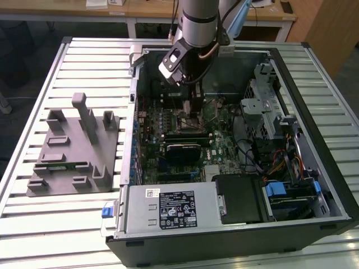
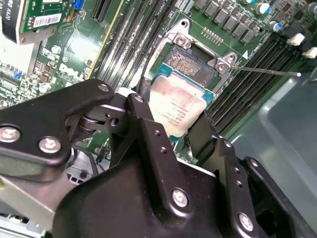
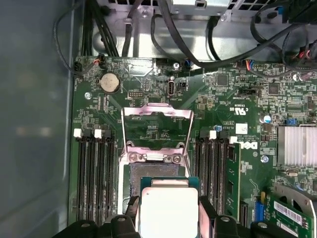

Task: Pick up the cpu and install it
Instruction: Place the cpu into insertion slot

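Note:
The cpu, a flat square chip with a pale silvery top and a green rim, is held by two opposite edges in my gripper. It hangs tilted just above the open socket on the green motherboard, partly overlapping it. In the first wrist view the cpu sits between the black fingers of the gripper, over the socket, whose metal load plate is flipped up. In the exterior view the gripper reaches down into the open computer case over the socket.
Memory slots flank the socket on both sides. Black cables run along the case wall. A grey holder block with upright posts lies on the slatted table at the exterior view's left. The power supply and drive cage sit inside the case.

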You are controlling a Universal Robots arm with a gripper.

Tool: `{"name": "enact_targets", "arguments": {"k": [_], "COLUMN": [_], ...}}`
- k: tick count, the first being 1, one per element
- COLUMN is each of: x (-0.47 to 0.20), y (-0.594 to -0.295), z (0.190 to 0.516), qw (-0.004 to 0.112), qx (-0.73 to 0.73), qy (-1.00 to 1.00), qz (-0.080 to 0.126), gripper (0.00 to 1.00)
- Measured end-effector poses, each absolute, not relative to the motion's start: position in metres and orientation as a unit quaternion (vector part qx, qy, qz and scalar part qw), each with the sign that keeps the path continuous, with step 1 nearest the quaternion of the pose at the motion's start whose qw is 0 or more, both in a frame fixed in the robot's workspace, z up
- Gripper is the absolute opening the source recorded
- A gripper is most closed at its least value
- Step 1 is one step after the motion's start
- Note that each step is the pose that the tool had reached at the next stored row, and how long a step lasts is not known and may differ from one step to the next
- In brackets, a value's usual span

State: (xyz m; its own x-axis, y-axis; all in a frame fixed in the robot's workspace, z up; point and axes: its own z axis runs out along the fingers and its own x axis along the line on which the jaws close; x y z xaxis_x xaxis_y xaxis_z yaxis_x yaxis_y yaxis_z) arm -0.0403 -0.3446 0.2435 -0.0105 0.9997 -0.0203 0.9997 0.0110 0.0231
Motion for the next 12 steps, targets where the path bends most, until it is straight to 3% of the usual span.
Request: {"name": "enact_targets", "arguments": {"k": [12], "x": [-0.0403], "y": [-0.3445], "z": [0.2369], "qw": [0.016], "qx": [0.682], "qy": [0.732], "qz": [0.001], "gripper": [0.55]}}
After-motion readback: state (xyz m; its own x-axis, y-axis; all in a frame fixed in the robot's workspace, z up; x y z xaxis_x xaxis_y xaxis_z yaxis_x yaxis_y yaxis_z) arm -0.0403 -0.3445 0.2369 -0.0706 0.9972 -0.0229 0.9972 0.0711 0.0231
